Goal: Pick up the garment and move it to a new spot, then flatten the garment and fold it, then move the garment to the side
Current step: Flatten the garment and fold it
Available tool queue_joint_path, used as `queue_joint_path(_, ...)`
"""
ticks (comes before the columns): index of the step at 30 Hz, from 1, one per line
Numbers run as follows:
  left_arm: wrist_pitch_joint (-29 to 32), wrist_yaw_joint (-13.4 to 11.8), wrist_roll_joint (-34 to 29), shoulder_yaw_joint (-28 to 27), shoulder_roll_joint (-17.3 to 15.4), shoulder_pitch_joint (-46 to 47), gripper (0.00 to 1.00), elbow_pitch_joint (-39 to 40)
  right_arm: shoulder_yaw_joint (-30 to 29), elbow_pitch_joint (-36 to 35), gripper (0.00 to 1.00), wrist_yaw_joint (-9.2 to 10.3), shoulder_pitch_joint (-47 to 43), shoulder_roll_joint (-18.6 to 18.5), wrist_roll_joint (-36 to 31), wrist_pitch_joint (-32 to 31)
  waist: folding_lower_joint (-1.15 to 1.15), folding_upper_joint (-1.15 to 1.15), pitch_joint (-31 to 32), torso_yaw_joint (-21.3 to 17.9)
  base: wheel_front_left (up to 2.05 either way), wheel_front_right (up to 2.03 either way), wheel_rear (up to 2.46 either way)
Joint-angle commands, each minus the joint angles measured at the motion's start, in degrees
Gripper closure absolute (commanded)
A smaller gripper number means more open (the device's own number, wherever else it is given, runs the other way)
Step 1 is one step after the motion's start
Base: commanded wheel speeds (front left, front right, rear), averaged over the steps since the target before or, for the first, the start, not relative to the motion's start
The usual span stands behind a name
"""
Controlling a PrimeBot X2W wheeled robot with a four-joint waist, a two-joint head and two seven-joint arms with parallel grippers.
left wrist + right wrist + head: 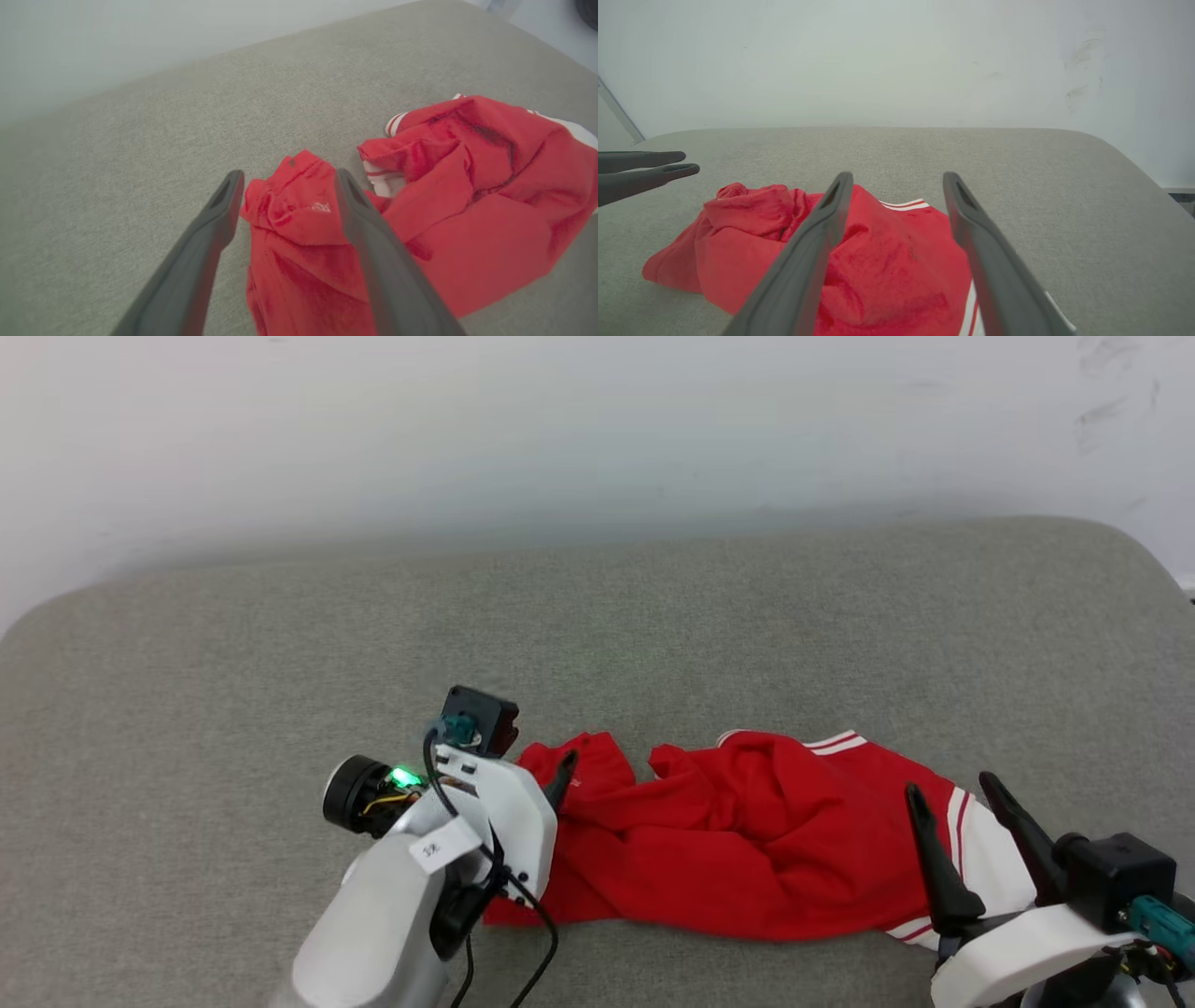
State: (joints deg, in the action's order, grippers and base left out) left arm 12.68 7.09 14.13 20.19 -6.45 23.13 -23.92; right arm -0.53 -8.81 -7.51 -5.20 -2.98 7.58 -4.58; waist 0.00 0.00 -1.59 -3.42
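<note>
The wide grey woven-fabric surface stretches well beyond both claws. The crumpled red jersey garment with a white sleeve and red-white striped trim lies in a heap between them. Its bunched red corner sits between the spread fingers of the left claw, and its white-sleeved end lies under the right claw, whose fingers also stand wide apart and hold nothing.

The heap is folded over itself, so a pinch here would likely catch several layers or just one loose ridge, and the garment would lift twisted and be hard to flatten. The surface looks soft, so fingers driven low could dig in and miss the cloth. The loose black cable beside the left claw's wrist could snag the hem.

No jersey lettering faces up. The small white tag behind the left claw carries marks too small to read, as does a white fleck on the corner.
</note>
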Motion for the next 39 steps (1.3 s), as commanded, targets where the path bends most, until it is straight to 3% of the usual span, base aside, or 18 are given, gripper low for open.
queue_joint_path(1, 2.14, 0.27, 1.34, 0.94, -0.14, 2.47, 0.00, -2.04, 0.08, 0.10, 0.00, 0.04, 1.08, 0.15, -0.01, 0.21, 0.00, 0.00, -2.27, -2.10, 0.00, 0.00, 0.00)
queue_joint_path(12, 15.48, 0.34, 6.20, 9.49, -3.69, 14.78, 0.00, -17.90, 0.89, 1.81, 0.00, 0.04, 4.40, 0.14, 1.24, 2.23, 0.00, 0.00, -9.53, -6.19, 0.00, 0.00, 0.00)
queue_joint_path(19, 25.38, 0.60, 11.08, 21.69, -4.93, 14.10, 0.00, -24.69, 0.84, 3.29, 0.00, 0.03, 5.55, 0.15, 1.74, 3.16, 0.00, 0.00, -10.69, -6.30, 0.00, 0.00, 0.00)
queue_joint_path(20, 26.04, 0.66, 12.16, 23.11, -5.21, 13.98, 0.55, -24.80, 0.91, 3.48, 0.00, 0.04, 5.68, 0.15, 1.75, 3.16, 0.00, 0.00, -10.73, -6.23, 0.00, 0.00, 0.00)
queue_joint_path(21, 26.02, 0.71, 13.14, 24.25, -5.54, 14.08, 0.95, -24.64, 0.99, 3.59, 0.00, 0.03, 5.80, 0.15, 1.78, 3.19, 0.00, 0.00, -10.73, -6.16, 0.00, 0.00, 0.00)
queue_joint_path(22, 25.66, 0.71, 14.04, 25.25, -5.90, 14.20, 1.00, -24.62, 1.03, 3.70, 0.00, 0.03, 5.90, 0.15, 1.79, 3.22, 0.00, 0.00, -10.73, -6.08, 0.00, 0.00, 0.00)
queue_joint_path(27, 17.23, -0.22, 14.23, 24.95, -8.06, 17.95, 1.00, -25.13, 0.69, 4.17, 0.00, 0.03, 6.01, 0.15, 1.84, 2.90, 0.00, 0.00, -10.03, -5.20, 0.00, 0.00, 0.00)
queue_joint_path(34, 1.92, -5.25, 14.58, 20.25, -8.43, 20.40, 1.00, -24.23, -0.14, 4.29, 0.00, 0.04, 5.06, 0.12, 1.76, 2.57, 0.00, 0.00, -7.45, -2.62, 0.00, 0.00, 0.00)
queue_joint_path(39, -6.47, -9.29, 16.04, 16.20, -11.16, 17.80, 1.00, -21.57, -0.60, 4.06, 0.00, 0.03, 3.88, 0.12, 1.33, 1.92, 0.00, 0.00, -4.58, -0.27, 0.00, 0.00, 0.00)
